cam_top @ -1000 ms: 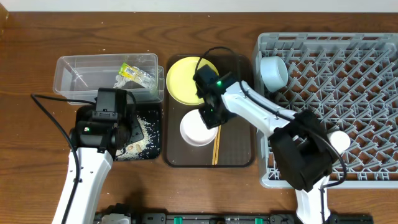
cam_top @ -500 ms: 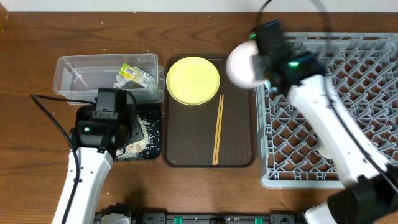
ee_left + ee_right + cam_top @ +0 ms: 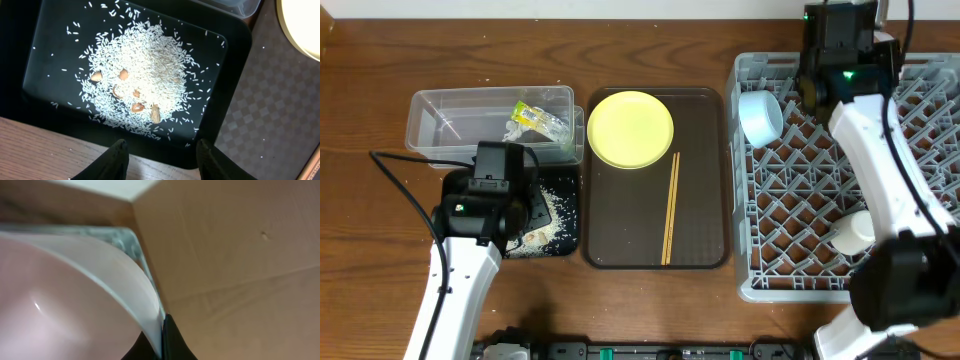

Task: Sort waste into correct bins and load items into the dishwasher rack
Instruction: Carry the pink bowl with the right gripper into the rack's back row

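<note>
My right gripper (image 3: 161, 330) is shut on the rim of the white bowl (image 3: 60, 295). In the overhead view this gripper (image 3: 823, 80) is over the far edge of the grey dishwasher rack (image 3: 920, 150) and hides the bowl. The light blue bowl (image 3: 760, 116) and the small pale cup (image 3: 850, 232) stand in the rack. The yellow plate (image 3: 630, 128) and the chopsticks (image 3: 669, 208) lie on the brown tray (image 3: 700, 240). My left gripper (image 3: 161, 150) is open and empty over the near edge of the black bin (image 3: 45, 30), which holds rice scraps (image 3: 142, 75). The wrapper (image 3: 536, 120) lies in the clear tub (image 3: 450, 120).
The black bin (image 3: 570, 235) sits between the clear tub and the table's front edge, with the left arm (image 3: 460, 260) over it. The tray lies between the bins and the rack. A tan wall or board (image 3: 240, 255) is close beyond the rack's right end.
My right gripper took the white bowl off the brown tray and carried it up and right to the rack's far edge. The left arm has not moved.
</note>
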You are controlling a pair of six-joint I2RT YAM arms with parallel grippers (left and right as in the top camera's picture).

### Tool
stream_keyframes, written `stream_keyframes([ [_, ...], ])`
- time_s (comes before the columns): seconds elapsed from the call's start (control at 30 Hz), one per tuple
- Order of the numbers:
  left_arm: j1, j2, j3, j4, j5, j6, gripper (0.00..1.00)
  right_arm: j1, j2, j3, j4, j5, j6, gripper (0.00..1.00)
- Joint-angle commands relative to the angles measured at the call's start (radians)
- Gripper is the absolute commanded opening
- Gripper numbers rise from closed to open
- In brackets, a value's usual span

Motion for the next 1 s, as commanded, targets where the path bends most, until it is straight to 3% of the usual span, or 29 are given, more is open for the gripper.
stream_keyframes([
  [0.0, 0.004, -0.003, 0.008, -0.002, -0.015, -0.009, 0.47, -0.013, 0.055, 0.007, 0.008, 0.1, -0.032, 0.01],
  [0.5, 0.004, -0.003, 0.008, -0.003, -0.004, -0.01, 0.47, 0.006, 0.234, 0.006, 0.011, 0.081, 0.066, 0.01],
  [0.73, 0.004, -0.003, 0.008, -0.003, -0.004, -0.01, 0.48, 0.03, 0.236, 0.006, -0.024, -0.05, 0.114, 0.01],
  [0.97, 0.004, -0.003, 0.008, -0.003, -0.004, -0.01, 0.47, 0.053, 0.236, 0.006, -0.122, -0.13, 0.218, 0.28],
])
